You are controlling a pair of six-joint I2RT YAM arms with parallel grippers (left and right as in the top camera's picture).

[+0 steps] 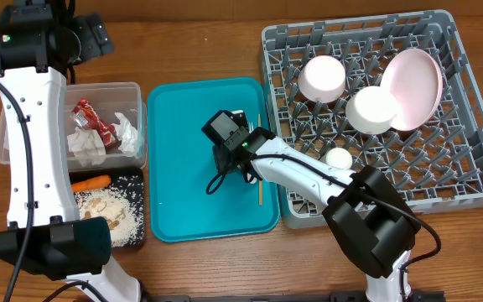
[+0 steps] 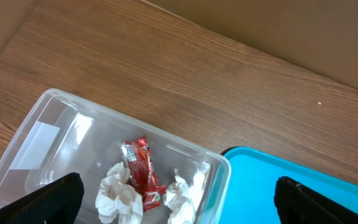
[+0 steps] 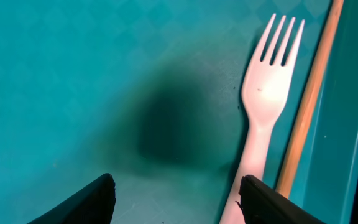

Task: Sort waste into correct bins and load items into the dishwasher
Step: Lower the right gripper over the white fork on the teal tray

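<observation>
Right gripper (image 3: 179, 202) apart over teal tray (image 3: 73, 74) — fork (image 3: 263, 102), stick (image 3: 309, 93) beside; left gripper (image 2: 176, 202) apart

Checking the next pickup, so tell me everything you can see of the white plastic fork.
The white plastic fork looks like one smooth moulded piece, with four tines and a narrowing handle. It lies flat on the teal tray, close alongside the wooden stick, with a thin gap between them. Its handle end runs out of view by the open right gripper; nothing grips it.
</observation>
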